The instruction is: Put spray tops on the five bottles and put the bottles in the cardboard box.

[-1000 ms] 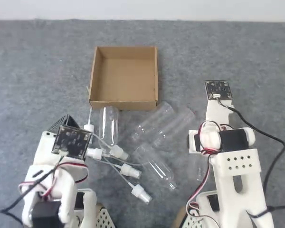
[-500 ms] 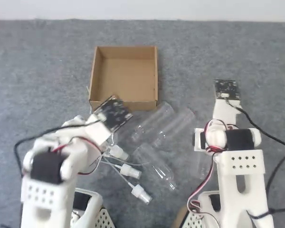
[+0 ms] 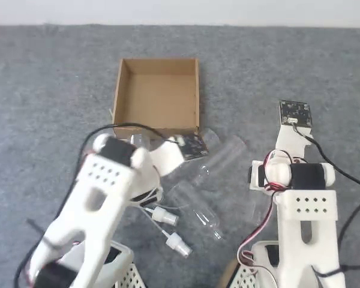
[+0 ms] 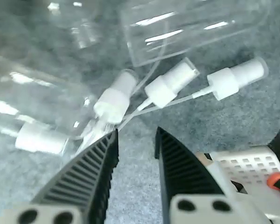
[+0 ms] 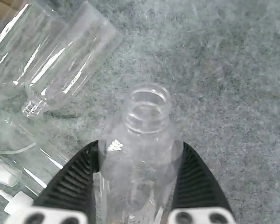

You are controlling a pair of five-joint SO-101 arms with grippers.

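Note:
My right gripper (image 5: 137,151) is shut on a clear, uncapped bottle (image 5: 147,112), holding it by the body with its open neck pointing away from the camera. My left gripper (image 4: 136,135) hangs open just above several white spray tops (image 4: 170,84) with thin dip tubes, nothing between its fingers. In the high view the left arm (image 3: 108,180) stretches over the heap of clear bottles (image 3: 195,210) lying in front of the cardboard box (image 3: 156,131), which holds nothing. Loose spray tops (image 3: 167,216) lie at the near side of the heap.
Grey carpet covers the table all round. Two more clear bottles (image 5: 65,60) lie side by side just beyond the held one. The right arm (image 3: 300,198) stands to the right of the heap, and both arm bases sit at the near edge.
The left arm has swung from the near left out over the bottles and spray tops, toward the box. The right arm has shifted slightly to the right.

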